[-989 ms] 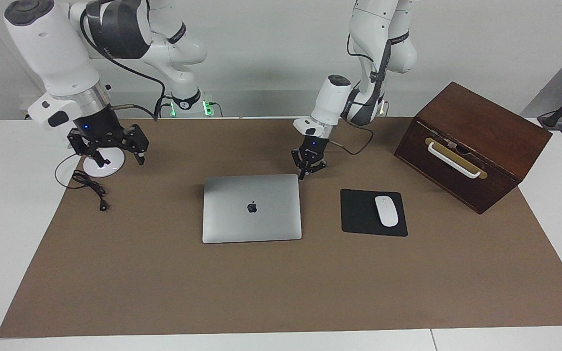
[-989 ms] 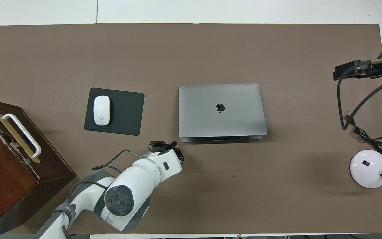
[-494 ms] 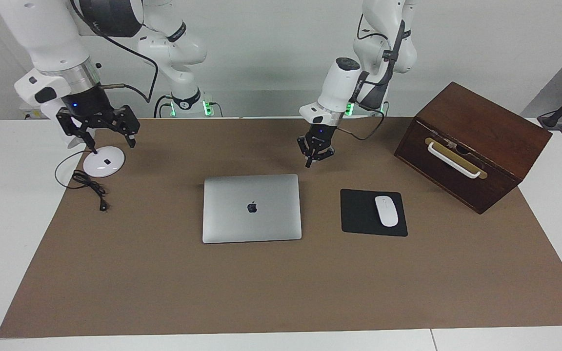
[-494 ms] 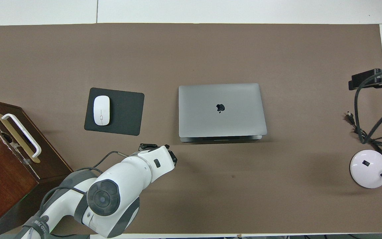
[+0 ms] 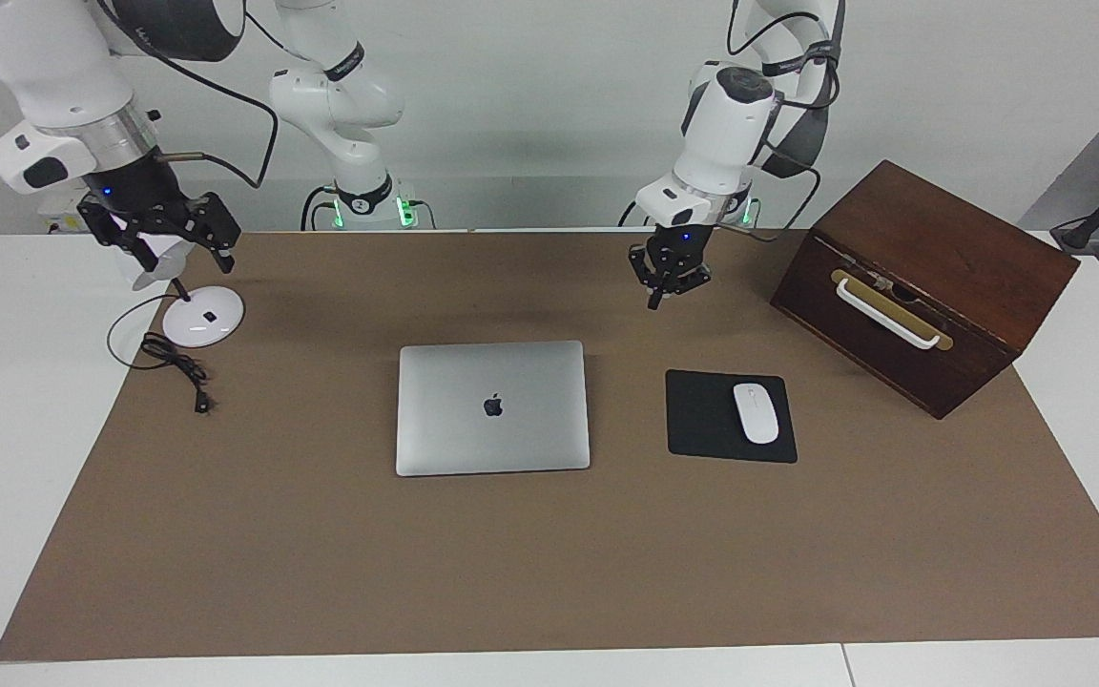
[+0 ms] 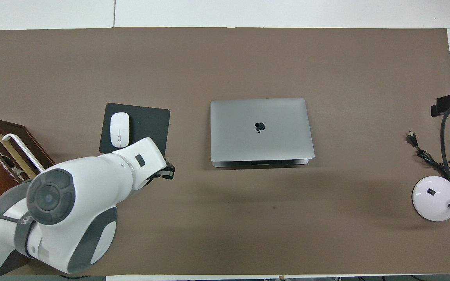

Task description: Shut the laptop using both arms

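The laptop is seen lying shut and flat at the middle of the brown mat, its lid with the dark logo facing up. At about three o'clock from it in the facing view, the black mouse pad is laid on the mat with the white mouse resting on it. The wooden box, fitted with a white handle, is set at roughly two o'clock from the laptop, toward the left arm's end of the table. The left gripper is held in the air over bare mat at about two o'clock from the laptop, between laptop and box, its fingertips pressed together on nothing. The right gripper is raised at about ten o'clock from the laptop, off to one side of the round white lamp base, with its fingers spread apart and nothing gripped. A black cord is coiled beside that base. Neither gripper is touching the laptop.
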`<state>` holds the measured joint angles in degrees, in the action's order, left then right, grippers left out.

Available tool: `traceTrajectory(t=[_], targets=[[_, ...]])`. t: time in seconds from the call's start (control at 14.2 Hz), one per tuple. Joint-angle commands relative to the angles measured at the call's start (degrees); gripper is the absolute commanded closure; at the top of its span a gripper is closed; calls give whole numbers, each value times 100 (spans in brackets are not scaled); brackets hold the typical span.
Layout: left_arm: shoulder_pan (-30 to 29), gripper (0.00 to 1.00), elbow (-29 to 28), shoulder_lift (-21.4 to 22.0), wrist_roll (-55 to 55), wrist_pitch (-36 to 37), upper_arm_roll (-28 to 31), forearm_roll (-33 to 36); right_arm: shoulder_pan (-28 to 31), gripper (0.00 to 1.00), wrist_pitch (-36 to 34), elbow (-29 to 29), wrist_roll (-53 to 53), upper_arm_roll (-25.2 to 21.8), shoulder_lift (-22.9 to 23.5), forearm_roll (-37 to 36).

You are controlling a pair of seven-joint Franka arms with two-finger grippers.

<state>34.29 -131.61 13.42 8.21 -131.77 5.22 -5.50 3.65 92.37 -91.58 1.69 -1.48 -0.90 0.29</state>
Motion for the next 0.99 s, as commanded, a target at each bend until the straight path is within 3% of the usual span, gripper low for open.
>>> traceTrajectory(t=[0.0, 0.35, 0.42, 0.49, 0.56, 0.78, 0.92], targets=[[-456, 100, 529, 91, -213, 905, -47, 40, 30, 0, 79, -351, 77, 61, -199, -73], [-1450, 100, 1523, 12, -452, 2207, -47, 49, 21, 0, 253, -633, 112, 61, -279, -56], [-1651, 74, 1716, -23, -452, 2374, -47, 49, 13, 0, 342, -642, 103, 61, -279, -56], [-1845, 25, 1961, -137, -434, 2584, -47, 49, 13, 0, 360, -677, 86, 61, -287, -47], [-2038, 0, 2303, -268, -434, 2856, -47, 49, 4, 0, 369, -747, 68, 61, -305, -38], [-2522, 0, 3297, -769, -443, 3411, -47, 49, 4, 0, 369, -844, 77, 61, -358, -20], [-2751, 0, 3458, -841, -434, 3369, -38, 49, 4, 0, 369, -844, 68, 61, -358, -20]])
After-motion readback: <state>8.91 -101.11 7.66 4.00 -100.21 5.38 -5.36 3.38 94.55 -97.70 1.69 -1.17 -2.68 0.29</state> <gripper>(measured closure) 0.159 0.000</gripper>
